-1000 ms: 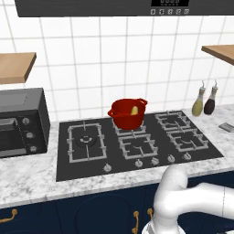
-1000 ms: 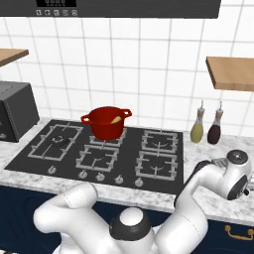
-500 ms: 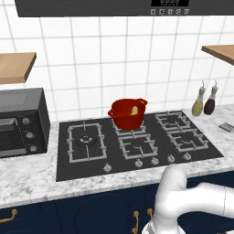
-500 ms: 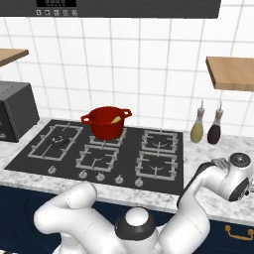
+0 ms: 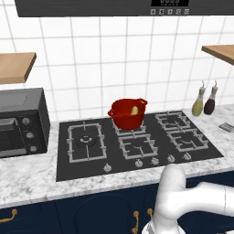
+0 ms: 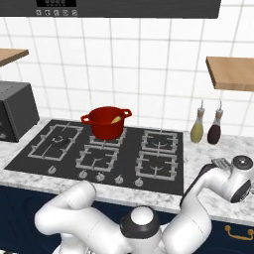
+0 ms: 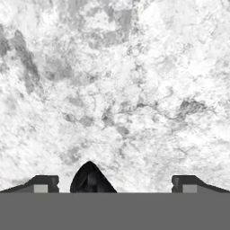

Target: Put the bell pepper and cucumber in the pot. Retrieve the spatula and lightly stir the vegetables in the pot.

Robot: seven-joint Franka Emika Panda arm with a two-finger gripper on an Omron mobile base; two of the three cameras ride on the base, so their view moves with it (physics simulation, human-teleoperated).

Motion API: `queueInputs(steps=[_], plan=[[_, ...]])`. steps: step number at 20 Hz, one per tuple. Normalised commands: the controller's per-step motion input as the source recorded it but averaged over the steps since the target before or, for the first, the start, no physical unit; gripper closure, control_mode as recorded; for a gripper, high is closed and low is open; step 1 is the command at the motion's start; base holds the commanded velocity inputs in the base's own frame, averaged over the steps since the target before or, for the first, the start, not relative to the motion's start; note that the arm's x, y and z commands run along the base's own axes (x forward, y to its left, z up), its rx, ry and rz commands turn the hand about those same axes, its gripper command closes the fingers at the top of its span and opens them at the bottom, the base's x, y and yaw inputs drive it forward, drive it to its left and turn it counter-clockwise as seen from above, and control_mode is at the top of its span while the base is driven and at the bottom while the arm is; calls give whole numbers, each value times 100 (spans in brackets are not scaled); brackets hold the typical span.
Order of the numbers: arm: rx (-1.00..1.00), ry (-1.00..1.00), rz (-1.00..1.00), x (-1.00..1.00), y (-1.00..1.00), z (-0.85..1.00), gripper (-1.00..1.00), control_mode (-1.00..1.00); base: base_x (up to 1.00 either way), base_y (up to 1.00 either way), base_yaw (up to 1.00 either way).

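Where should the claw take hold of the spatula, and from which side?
The spatula lies flat on the counter right of the hob: probably come straight down, open claw closing across its black handle.

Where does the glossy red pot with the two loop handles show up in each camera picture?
Left base view: the glossy red pot sits just right of centre, on a rear burner of the black stovetop.
Right base view: it sits left of centre, on the same rear burner.
Hand view: not in it; that camera faces white marble counter.
Shared landmark: the two pale-capped bottles, right of the stovetop.
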Motion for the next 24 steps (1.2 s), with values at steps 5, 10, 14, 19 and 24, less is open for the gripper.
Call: queueInputs(steps=[5, 10, 14, 19, 24], plan=[[2, 2, 4, 7, -22, -9, -100, -100, 0, 0, 0], [0, 0, 3, 4, -13, -15, -100, -100, 0, 0, 0], [0, 0, 2, 0, -13, -42, 100, -100, 0, 0, 0], [0, 0, 0, 0, -1, -3, 100, -100, 0, 0, 0], [0, 0, 0, 0, 0, 0, 100, -100, 0, 0, 0]])
